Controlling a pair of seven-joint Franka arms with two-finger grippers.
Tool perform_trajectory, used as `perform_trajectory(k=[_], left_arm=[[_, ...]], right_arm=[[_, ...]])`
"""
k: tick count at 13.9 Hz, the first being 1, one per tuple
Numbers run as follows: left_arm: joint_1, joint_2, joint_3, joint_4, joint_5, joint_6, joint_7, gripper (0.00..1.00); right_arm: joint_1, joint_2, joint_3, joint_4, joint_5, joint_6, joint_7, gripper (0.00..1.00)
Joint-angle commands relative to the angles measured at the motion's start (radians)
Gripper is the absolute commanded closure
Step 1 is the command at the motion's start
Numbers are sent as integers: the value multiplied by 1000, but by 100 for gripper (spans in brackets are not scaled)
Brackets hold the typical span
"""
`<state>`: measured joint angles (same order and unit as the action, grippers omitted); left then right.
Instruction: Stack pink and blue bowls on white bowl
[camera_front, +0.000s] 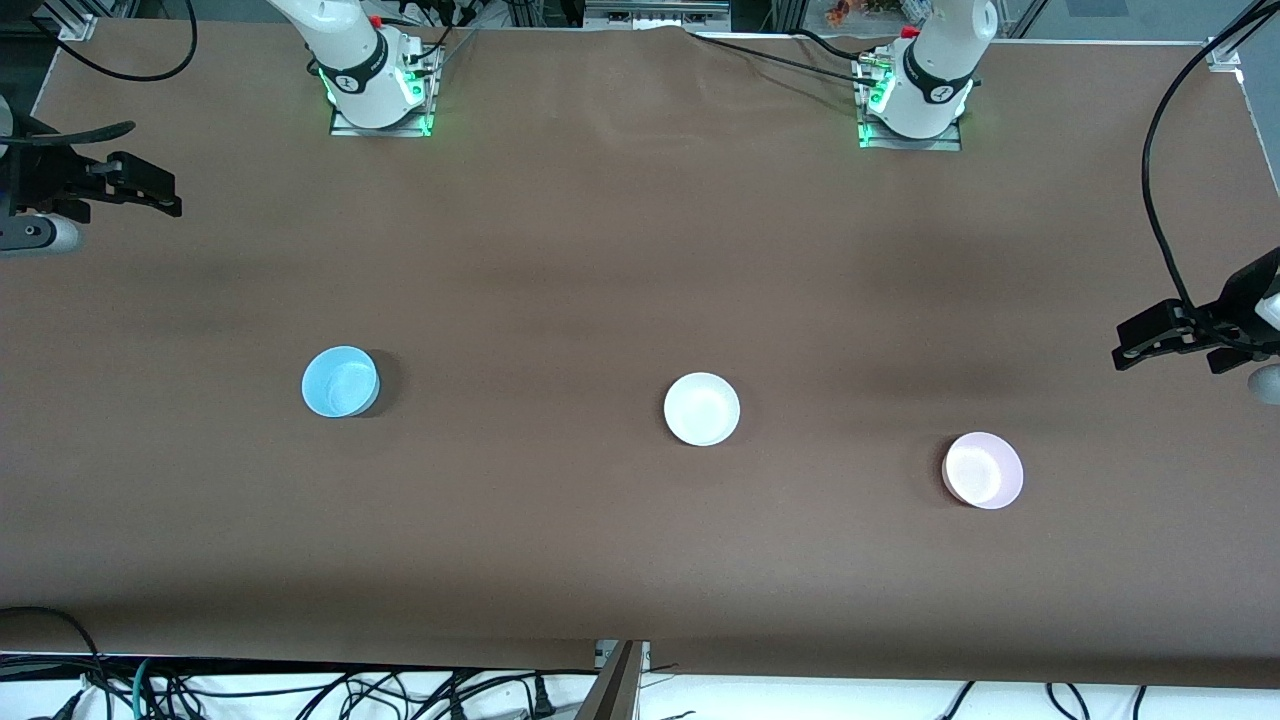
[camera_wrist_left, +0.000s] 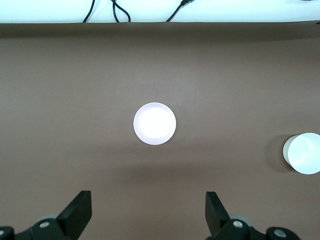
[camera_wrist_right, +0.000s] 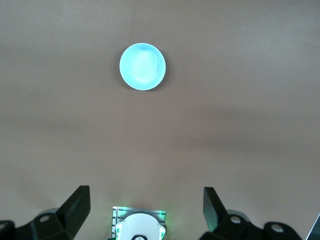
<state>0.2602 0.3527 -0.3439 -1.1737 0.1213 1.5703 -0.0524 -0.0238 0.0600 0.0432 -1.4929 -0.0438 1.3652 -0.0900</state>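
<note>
Three bowls sit apart on the brown table (camera_front: 640, 250). The light blue bowl (camera_front: 340, 381) is toward the right arm's end and also shows in the right wrist view (camera_wrist_right: 142, 66). The white bowl (camera_front: 702, 408) is in the middle. The pale pink bowl (camera_front: 984, 470) is toward the left arm's end, nearest the front camera. The left wrist view shows the pink bowl (camera_wrist_left: 155, 123) and the white bowl (camera_wrist_left: 302, 153). My left gripper (camera_front: 1135, 345) (camera_wrist_left: 147, 205) is open and empty, high over the left arm's end. My right gripper (camera_front: 150, 190) (camera_wrist_right: 145, 197) is open and empty, high over the right arm's end.
The right arm's base (camera_front: 375, 90) and the left arm's base (camera_front: 915, 100) stand along the table's farthest edge. A black cable (camera_front: 1160, 200) hangs over the left arm's end. Cables (camera_front: 300, 690) and a metal bracket (camera_front: 620, 680) lie below the table's near edge.
</note>
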Motion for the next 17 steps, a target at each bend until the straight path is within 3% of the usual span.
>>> perform_trajectory(k=[1, 9, 12, 17], left_arm=[[4, -12, 5, 2, -12, -18, 29, 0], [7, 17, 16, -14, -12, 2, 20, 0], [78, 69, 14, -29, -58, 45, 25, 0], [114, 100, 16, -184, -49, 241, 39, 0]], right_arm=[[1, 1, -2, 5, 1, 0, -2, 0], [1, 0, -2, 5, 1, 0, -1, 0], [-1, 1, -3, 5, 1, 0, -1, 0], [-4, 1, -5, 5, 1, 0, -5, 0]])
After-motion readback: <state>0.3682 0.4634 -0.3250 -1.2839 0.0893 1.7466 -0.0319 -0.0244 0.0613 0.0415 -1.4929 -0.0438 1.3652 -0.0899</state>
